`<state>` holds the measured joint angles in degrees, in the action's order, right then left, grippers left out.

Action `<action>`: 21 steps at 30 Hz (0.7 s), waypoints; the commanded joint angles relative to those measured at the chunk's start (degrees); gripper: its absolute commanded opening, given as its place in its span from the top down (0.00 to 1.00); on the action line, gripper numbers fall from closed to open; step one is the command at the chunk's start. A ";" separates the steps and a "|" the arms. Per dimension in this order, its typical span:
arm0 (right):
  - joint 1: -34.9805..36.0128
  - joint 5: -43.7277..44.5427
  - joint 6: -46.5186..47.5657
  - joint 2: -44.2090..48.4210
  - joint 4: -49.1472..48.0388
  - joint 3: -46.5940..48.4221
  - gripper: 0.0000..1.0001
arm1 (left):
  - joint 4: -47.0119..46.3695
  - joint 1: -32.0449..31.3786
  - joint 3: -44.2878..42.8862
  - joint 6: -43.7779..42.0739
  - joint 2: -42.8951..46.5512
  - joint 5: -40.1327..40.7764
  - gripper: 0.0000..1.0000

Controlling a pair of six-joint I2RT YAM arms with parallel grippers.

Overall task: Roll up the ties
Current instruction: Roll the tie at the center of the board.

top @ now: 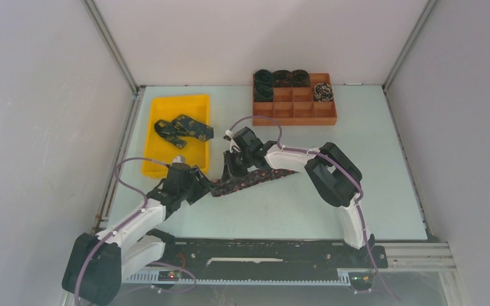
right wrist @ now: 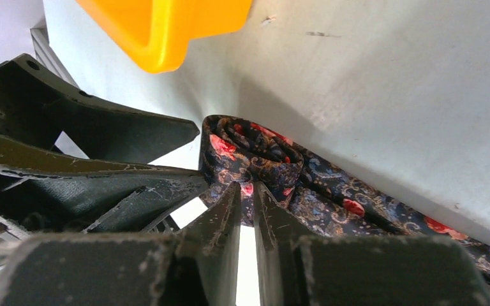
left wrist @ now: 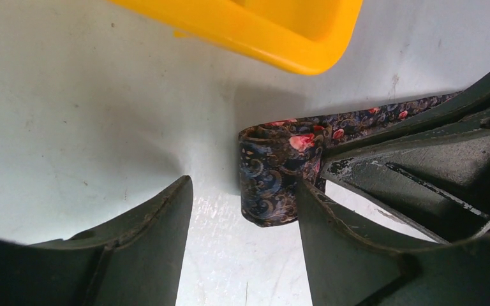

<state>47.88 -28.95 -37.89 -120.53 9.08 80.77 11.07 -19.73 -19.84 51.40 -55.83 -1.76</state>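
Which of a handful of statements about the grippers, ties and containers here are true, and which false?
1. The left gripper is open. True.
2. The yellow tray is empty. False: a dark tie lies in it.
3. The patterned tie on the table is fully rolled. False: only one end is coiled; the rest lies stretched out.
4. The orange box holds rolled ties. True.
5. The right gripper is wide open. False: it is pinched shut on the patterned tie's coiled end.
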 commanded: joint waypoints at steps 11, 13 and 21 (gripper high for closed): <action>-0.45 1.11 1.80 -0.85 -0.79 -1.83 0.88 | -5.31 0.45 -1.91 -0.57 -3.83 -1.67 0.35; -0.52 0.96 1.79 -0.85 -0.95 -2.00 0.88 | -6.25 0.48 -1.96 0.19 -4.68 -2.01 0.35; -0.47 0.74 2.13 -0.63 -1.72 -3.19 0.89 | -10.25 0.43 -0.97 4.92 -7.28 -2.89 0.35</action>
<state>47.33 -28.47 -37.06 -120.99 7.81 78.59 4.56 -19.68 -19.88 53.39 -61.80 -3.57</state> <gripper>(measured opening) 0.108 0.648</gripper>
